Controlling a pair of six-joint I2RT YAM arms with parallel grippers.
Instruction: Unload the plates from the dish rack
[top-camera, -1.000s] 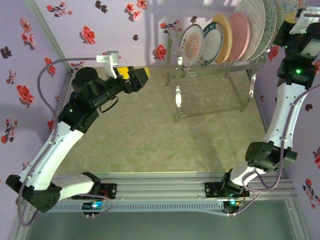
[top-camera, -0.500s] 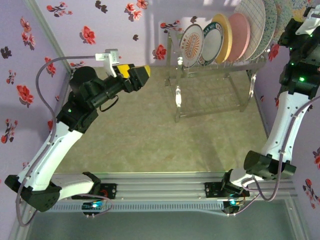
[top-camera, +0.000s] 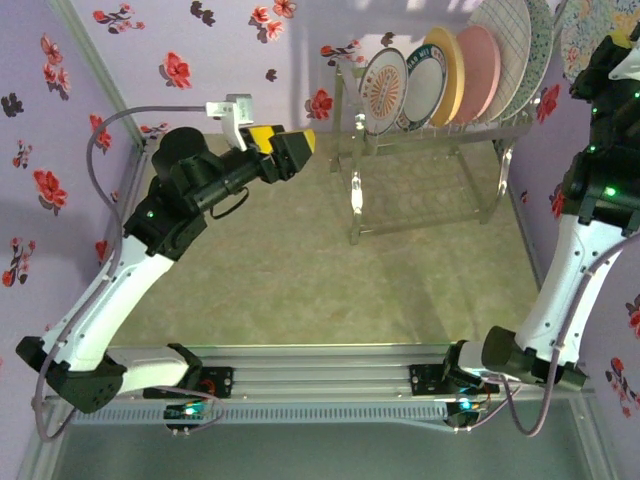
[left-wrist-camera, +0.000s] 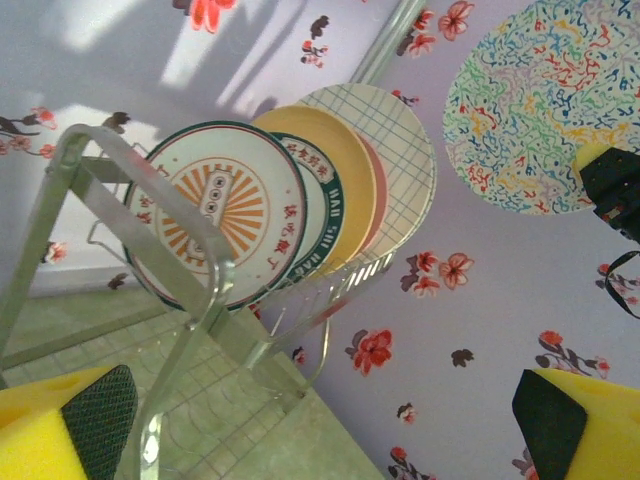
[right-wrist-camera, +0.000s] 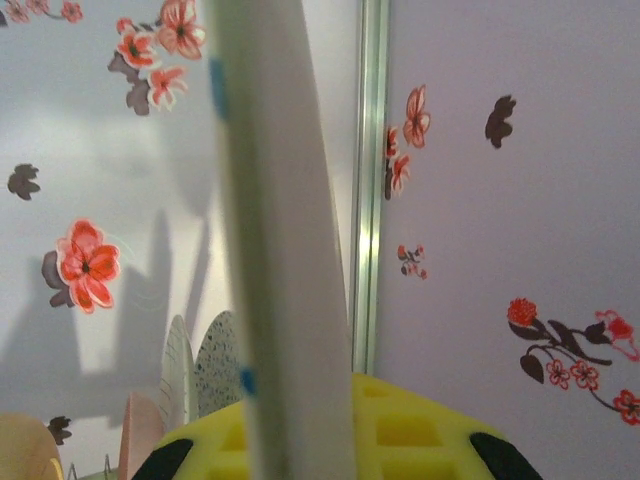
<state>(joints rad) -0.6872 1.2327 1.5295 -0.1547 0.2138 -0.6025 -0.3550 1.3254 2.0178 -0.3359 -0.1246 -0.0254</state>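
Spread wide on nothing, the left gripper (top-camera: 290, 150) hangs in the air left of the dish rack (top-camera: 430, 135), pointing toward it. The right gripper (top-camera: 624, 42) is pinched on the rim of a squiggle-patterned plate (left-wrist-camera: 528, 105), holding it on edge high by the right wall, apart from the rack. In the rack's top tier stand the sunburst plate (left-wrist-camera: 210, 215), green-rimmed plate (left-wrist-camera: 325, 215), yellow plate (left-wrist-camera: 350, 170), pink plate (left-wrist-camera: 377, 195) and grid plate (left-wrist-camera: 400, 150), all upright and close together. The rack sits at the back of a mottled olive-beige table mat (top-camera: 300, 280). Lilac walls (top-camera: 200, 40) strewn with red flowers enclose the table, an aluminium post (right-wrist-camera: 370, 150) marks a corner, and a ribbed rail (top-camera: 320, 375) runs along the near edge.
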